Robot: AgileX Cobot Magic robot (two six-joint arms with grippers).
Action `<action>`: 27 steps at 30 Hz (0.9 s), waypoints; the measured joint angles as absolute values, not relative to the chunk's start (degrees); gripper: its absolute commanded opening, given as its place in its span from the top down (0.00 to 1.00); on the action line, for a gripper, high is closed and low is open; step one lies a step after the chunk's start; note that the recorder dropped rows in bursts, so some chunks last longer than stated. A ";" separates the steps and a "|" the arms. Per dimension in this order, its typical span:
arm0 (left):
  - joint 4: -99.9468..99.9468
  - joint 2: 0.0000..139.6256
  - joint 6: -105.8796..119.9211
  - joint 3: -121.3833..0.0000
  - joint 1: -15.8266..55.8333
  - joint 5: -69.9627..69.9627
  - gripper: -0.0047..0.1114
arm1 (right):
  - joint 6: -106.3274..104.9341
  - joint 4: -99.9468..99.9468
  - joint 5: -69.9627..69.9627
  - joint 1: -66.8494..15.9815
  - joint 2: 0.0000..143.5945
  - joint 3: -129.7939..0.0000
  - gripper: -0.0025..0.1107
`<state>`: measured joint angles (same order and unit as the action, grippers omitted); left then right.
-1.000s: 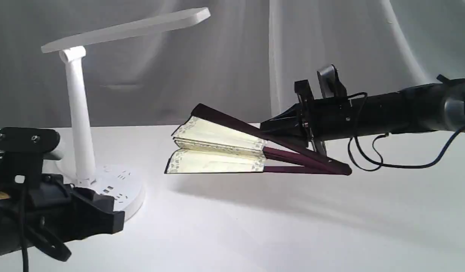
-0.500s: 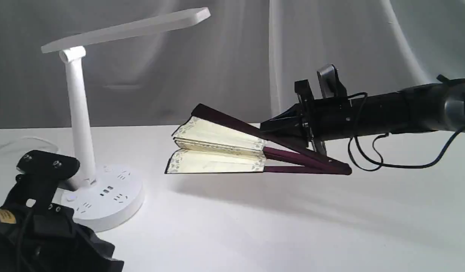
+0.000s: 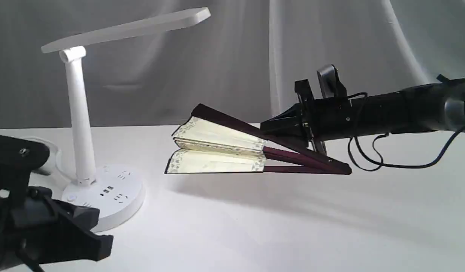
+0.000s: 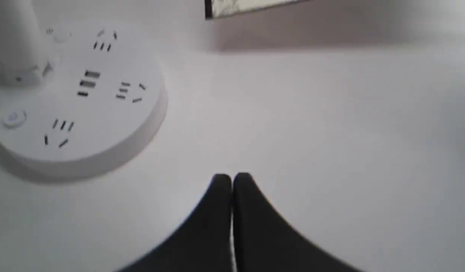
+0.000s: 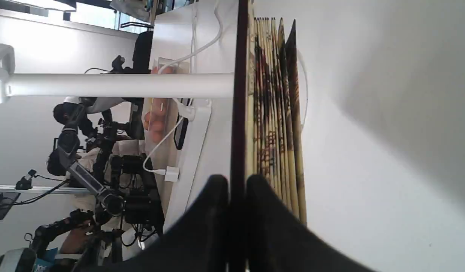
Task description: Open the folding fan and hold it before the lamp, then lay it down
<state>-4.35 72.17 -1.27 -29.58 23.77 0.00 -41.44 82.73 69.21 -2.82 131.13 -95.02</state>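
Item: fan (image 3: 217, 147), half-spread, aloft over the surface (image 3: 255, 226), near the lamp (image 3: 79, 113). Right jaws clenched on its top guard alone; left jaws pressed together, empty, beside the lamp base. Risk, I judge: loose leaf sags or guard slips (single pinch). Writing: ink on pleats, edge-on, unreadable.

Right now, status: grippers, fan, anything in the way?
Right gripper shut on folding fan, partly open, held aloft. Left gripper shut, empty, near lamp. Nothing between fan and lamp.
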 measured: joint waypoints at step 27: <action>2.44 88.39 -52.36 -14.20 24.98 60.09 0.56 | -41.44 83.90 69.21 -2.82 131.13 -95.02 0.98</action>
<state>2.44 88.39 -52.36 -14.20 24.98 60.09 -41.44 83.90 69.21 -2.82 131.13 -95.02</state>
